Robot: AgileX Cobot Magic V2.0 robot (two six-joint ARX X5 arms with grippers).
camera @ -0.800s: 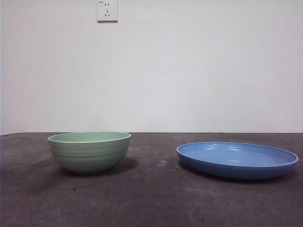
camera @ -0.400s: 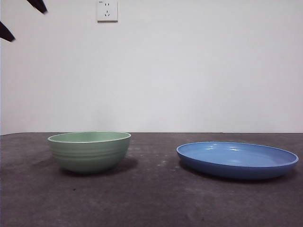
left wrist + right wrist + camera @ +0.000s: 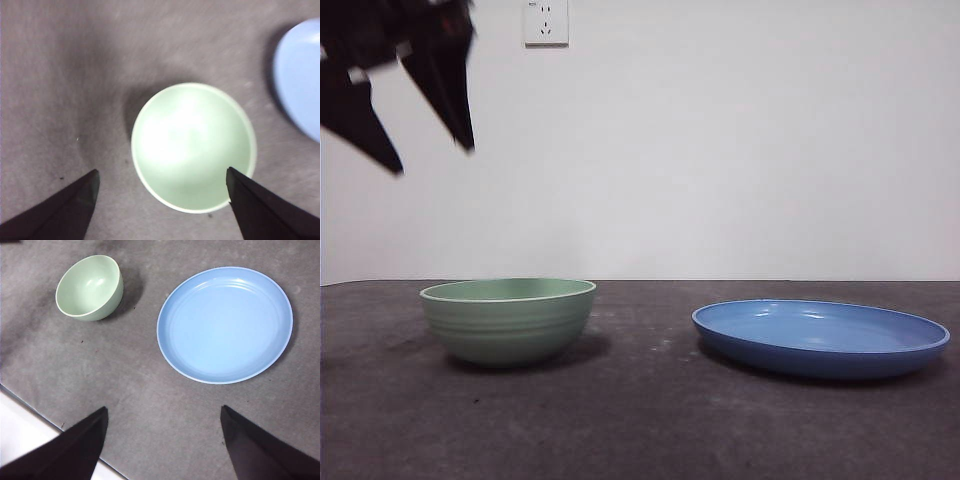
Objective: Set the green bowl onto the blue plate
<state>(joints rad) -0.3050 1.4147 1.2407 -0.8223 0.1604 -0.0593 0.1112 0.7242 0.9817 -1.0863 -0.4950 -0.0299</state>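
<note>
Left gripper (image 3: 430,160), jaws spread, is hung high at 11 o'clock over the green bowl (image 3: 508,320); blue plate (image 3: 820,337) is parked at its 3 o'clock.

A dark grey, matte table (image 3: 640,420) carries a pale mint-green ridged round bowl (image 3: 508,320) and, well apart beside the bowl, a glossy blue shallow round plate (image 3: 820,337).

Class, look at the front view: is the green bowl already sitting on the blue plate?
No, the green bowl stands on the dark table, apart from the blue plate.
</note>
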